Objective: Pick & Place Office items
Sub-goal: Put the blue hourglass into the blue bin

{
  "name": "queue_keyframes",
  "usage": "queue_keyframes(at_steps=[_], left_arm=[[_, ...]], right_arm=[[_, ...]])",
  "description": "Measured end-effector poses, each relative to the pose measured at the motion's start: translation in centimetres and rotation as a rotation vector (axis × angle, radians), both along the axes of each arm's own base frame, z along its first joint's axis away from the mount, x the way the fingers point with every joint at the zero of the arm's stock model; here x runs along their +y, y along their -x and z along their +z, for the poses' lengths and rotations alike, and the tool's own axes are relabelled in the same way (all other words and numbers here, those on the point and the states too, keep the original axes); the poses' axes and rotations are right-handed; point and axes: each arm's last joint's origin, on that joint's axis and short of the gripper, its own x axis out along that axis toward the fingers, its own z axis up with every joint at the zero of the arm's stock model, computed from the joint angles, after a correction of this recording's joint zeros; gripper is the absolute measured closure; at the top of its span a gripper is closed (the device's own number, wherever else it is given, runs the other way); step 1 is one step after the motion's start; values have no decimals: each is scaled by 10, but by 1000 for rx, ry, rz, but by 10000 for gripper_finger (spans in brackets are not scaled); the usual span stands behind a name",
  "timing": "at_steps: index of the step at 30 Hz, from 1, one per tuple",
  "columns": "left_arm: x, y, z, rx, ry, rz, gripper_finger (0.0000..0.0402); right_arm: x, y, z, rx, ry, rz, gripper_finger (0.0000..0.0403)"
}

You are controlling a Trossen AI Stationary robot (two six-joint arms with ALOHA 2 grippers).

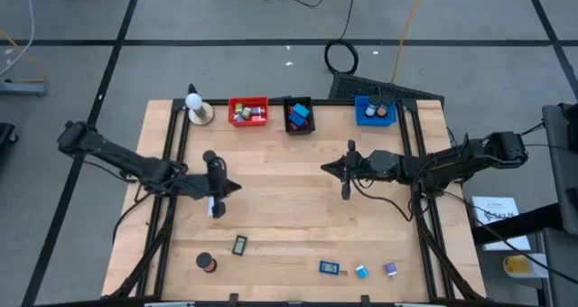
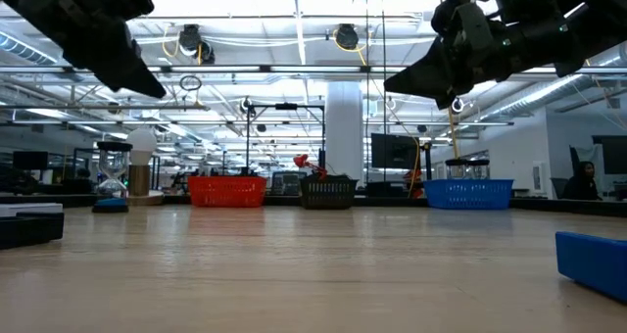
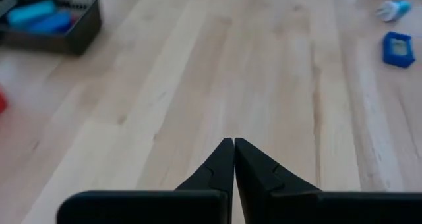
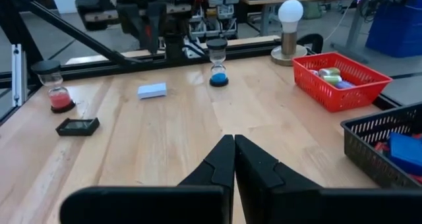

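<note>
- Front edge of the bench [image 1: 298, 226]: the remaining office items lie in a loose row close to it — a red-filled hourglass [image 1: 208, 263], a black-framed rectangle [image 1: 239, 245], a blue-framed rectangle [image 1: 330, 268], a light-blue piece [image 1: 362, 272] and a purple piece [image 1: 390, 269]. A descent that nudges any of them toward the edge could, in my judgement, send it off the bench.
- The two hourglasses stand upright on narrow bases; a sideways touch is likely to tip and roll them.
- Mid-bench: the left pincer [image 1: 233, 187] is fully closed and empty, above bare wood. A white block [image 1: 216, 208] and a blue-filled hourglass [image 1: 209, 157] sit just beside that arm — a sweep could knock either.
- The right pincer [image 1: 327, 168] is likewise closed and holds nothing. Both pincers must open before any grasp; descending closed would only push an item.
- The tips face each other across the centre, apart. Simultaneous inward moves risk arm contact.
- Open room: the central boards between the arms and the front row are free of objects.
- Far edge: red bin [image 1: 247, 111], black bin [image 1: 299, 116] and blue bin [image 1: 375, 111] stand in a row, a white ball lamp [image 1: 196, 106] beside the red one. A low carry could clip a rim or the lamp.
</note>
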Motion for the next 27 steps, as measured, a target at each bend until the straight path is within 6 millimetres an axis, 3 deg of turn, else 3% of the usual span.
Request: queue_keyframes(at_steps=[6, 11, 27], left_arm=[[-1, 8, 20, 124, 47, 90, 376], [2, 14, 23, 191, 69, 155, 340], [34, 24, 13, 372, 157, 422, 143]], right_arm=[[0, 0, 0, 0, 0, -1, 399], [0, 0, 0, 0, 0, -2, 399], [0, 0, 0, -1, -4, -3, 399]])
